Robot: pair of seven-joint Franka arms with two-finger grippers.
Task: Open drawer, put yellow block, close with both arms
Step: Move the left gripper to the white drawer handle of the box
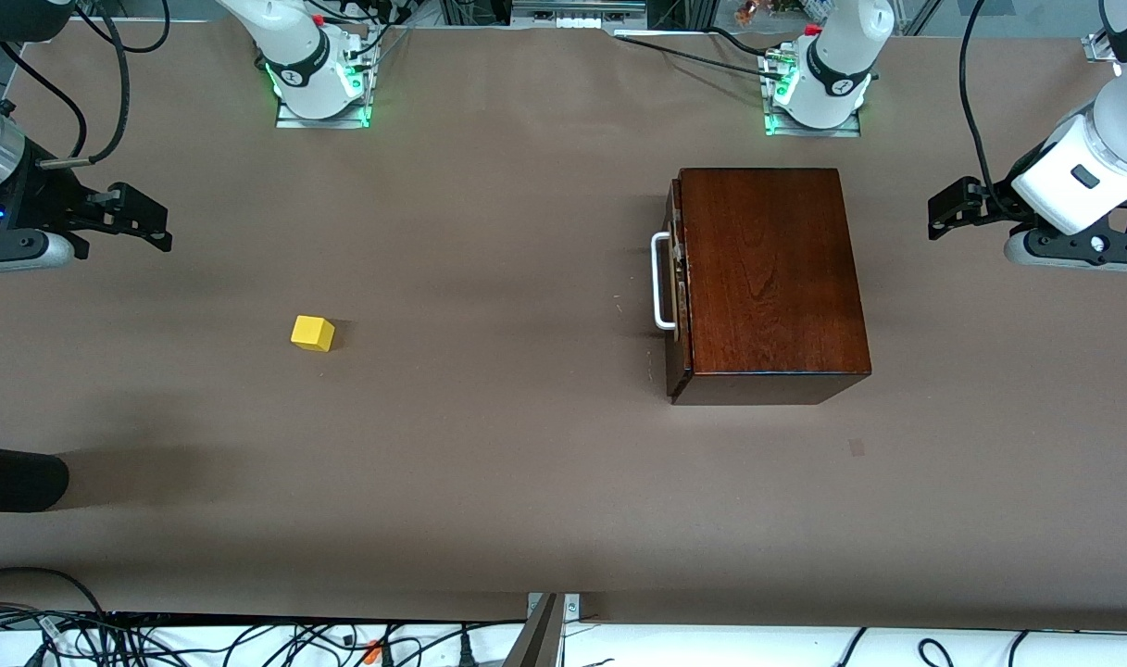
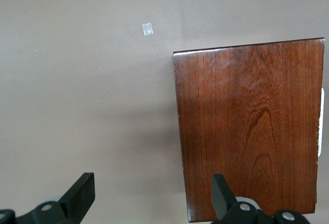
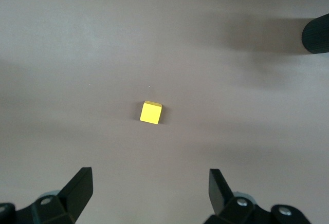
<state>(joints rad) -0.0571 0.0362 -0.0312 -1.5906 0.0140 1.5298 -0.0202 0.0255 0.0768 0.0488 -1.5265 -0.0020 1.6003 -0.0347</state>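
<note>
The reddish-brown wooden box (image 1: 767,278) stands on the table toward the left arm's end. Its drawer is shut, with the dark front and white bar handle (image 1: 660,283) facing the right arm's end. The yellow block (image 1: 312,333) lies on the table toward the right arm's end, well apart from the box. My left gripper (image 1: 943,215) is open and empty, over bare table beside the box's back. In the left wrist view (image 2: 151,183) it is by the box (image 2: 249,126). My right gripper (image 1: 160,227) is open and empty, over the table near the block (image 3: 151,112), as the right wrist view (image 3: 149,180) shows.
A black rounded object (image 1: 17,480) reaches onto the table at the right arm's end, nearer to the front camera than the block. A small pale patch (image 1: 857,447) marks the table nearer to the camera than the box. Cables run along the near edge.
</note>
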